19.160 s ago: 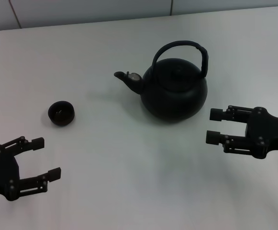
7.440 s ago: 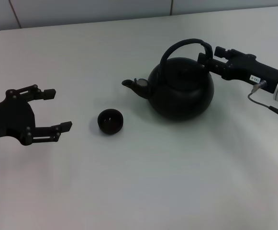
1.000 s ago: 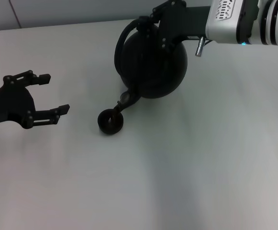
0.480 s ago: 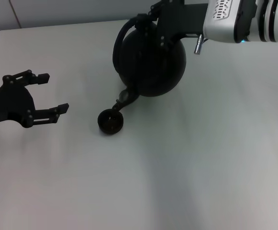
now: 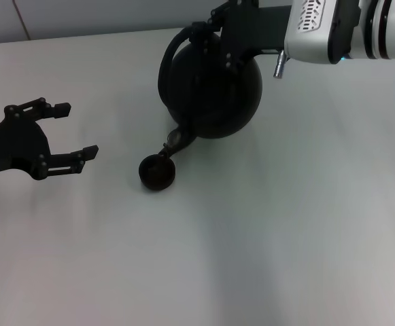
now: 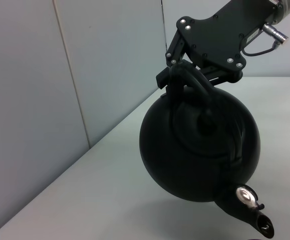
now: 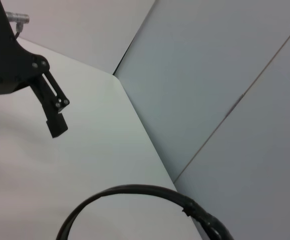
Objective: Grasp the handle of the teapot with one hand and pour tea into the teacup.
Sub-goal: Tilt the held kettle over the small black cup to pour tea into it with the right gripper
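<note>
The black teapot (image 5: 214, 85) hangs in the air, tipped over with its spout (image 5: 173, 140) pointing down just above the small black teacup (image 5: 157, 172) on the white table. My right gripper (image 5: 215, 32) is shut on the top of the arched handle (image 5: 165, 62). The left wrist view shows the same grip (image 6: 194, 67) on the handle (image 6: 182, 90) of the tilted teapot (image 6: 199, 150). My left gripper (image 5: 78, 129) is open and empty, left of the teacup. In the right wrist view the handle (image 7: 135, 191) arcs across, with the left gripper (image 7: 50, 107) farther off.
The white table (image 5: 285, 224) spreads out to the front and right. A grey wall (image 5: 115, 13) runs along its far edge.
Over the last second the teapot has shifted slightly left and tipped a little more, spout staying over the teacup. The left arm has not moved.
</note>
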